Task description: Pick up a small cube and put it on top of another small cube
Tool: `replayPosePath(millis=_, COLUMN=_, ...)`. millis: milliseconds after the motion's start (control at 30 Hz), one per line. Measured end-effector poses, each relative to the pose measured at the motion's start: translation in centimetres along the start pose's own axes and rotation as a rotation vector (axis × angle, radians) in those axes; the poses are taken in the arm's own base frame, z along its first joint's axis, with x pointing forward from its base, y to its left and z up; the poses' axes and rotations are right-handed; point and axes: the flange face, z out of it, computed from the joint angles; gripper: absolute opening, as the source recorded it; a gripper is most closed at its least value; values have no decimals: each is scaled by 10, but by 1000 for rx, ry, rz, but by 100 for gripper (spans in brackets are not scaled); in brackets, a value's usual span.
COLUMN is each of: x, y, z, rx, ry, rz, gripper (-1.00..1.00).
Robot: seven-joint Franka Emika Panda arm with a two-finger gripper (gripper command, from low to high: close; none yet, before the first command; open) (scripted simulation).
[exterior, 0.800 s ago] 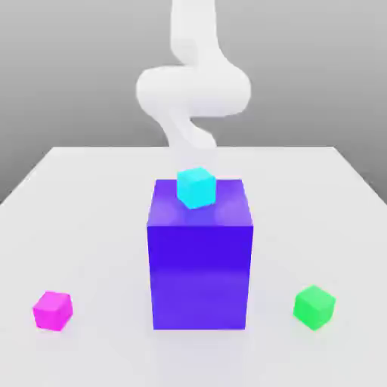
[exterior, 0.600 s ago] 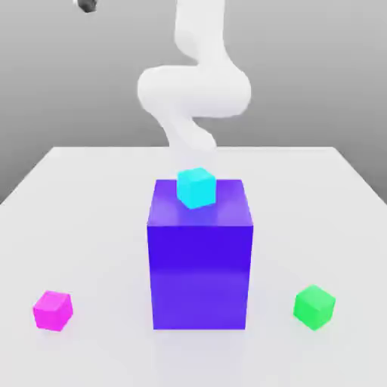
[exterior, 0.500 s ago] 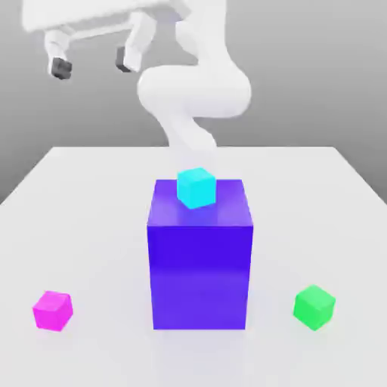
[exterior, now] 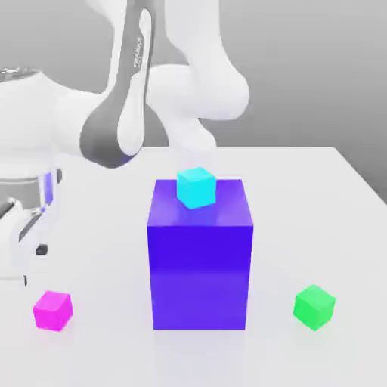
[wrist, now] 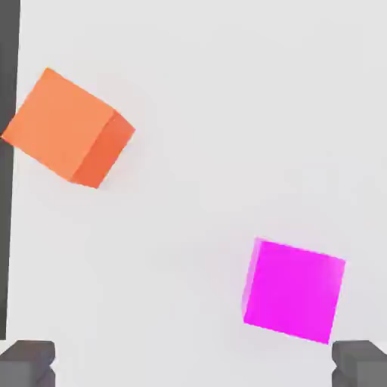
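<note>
The small magenta cube (exterior: 52, 310) lies on the white table (exterior: 98, 332) near the front, at the exterior view's left. It shows again in the hand view as a glossy magenta cube (wrist: 293, 291), close to one fingertip and off the line midway between the two. My gripper (exterior: 26, 253) hangs a short way above the cube. In the hand view the gripper (wrist: 193, 366) is open, with only bare table between its dark fingertips (wrist: 361, 364). A cyan small cube (exterior: 196, 187) sits on top of the big blue-violet block (exterior: 199, 264). A green small cube (exterior: 314, 306) rests at the front right.
An orange cube (wrist: 68, 128) lies on the table some way from the magenta one in the hand view. The tall blue-violet block stands in the middle of the table. The white arm (exterior: 125, 113) reaches over the table's left half.
The arm has swung down from the top of the exterior view to the left side. The gripper now hangs low over the magenta cube. None of the cubes moved.
</note>
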Motion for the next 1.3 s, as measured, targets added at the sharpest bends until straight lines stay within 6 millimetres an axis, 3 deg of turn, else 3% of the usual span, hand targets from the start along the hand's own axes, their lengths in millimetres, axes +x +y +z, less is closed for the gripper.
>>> replayPosePath(millis=167, x=9, y=4, z=62, rx=-25, ry=6, rz=54, gripper=0)
replayPosePath(millis=200, x=9, y=5, z=73, rx=-25, ry=7, rz=55, gripper=-100)
replayPosePath(millis=400, x=9, y=5, z=79, rx=-23, ry=6, rz=56, gripper=-100)
replayPosePath(millis=467, x=9, y=5, z=69, rx=-24, ry=6, rz=56, gripper=-100)
replayPosePath(millis=600, x=9, y=4, z=27, rx=-23, ry=6, rz=56, gripper=-100)
replayPosePath(millis=700, x=-2, y=-13, z=-7, rx=48, ry=-26, rz=15, gripper=-100)
replayPosePath(millis=800, x=-39, y=-16, z=-36, rx=118, ry=-61, rz=-79, gripper=-100)
replayPosePath(millis=900, x=-90, y=-5, z=-64, rx=178, ry=-96, rz=-204, gripper=-100)
replayPosePath(millis=967, x=-137, y=24, z=-76, rx=193, ry=-116, rz=-317, gripper=-100)
replayPosePath(millis=1100, x=-223, y=113, z=-91, rx=188, ry=-143, rz=-553, gripper=-100)
replayPosePath(millis=1200, x=-270, y=192, z=-100, rx=182, ry=-153, rz=-730, gripper=-100)
replayPosePath(millis=1300, x=-299, y=276, z=-105, rx=177, ry=-156, rz=-902, gripper=-100)
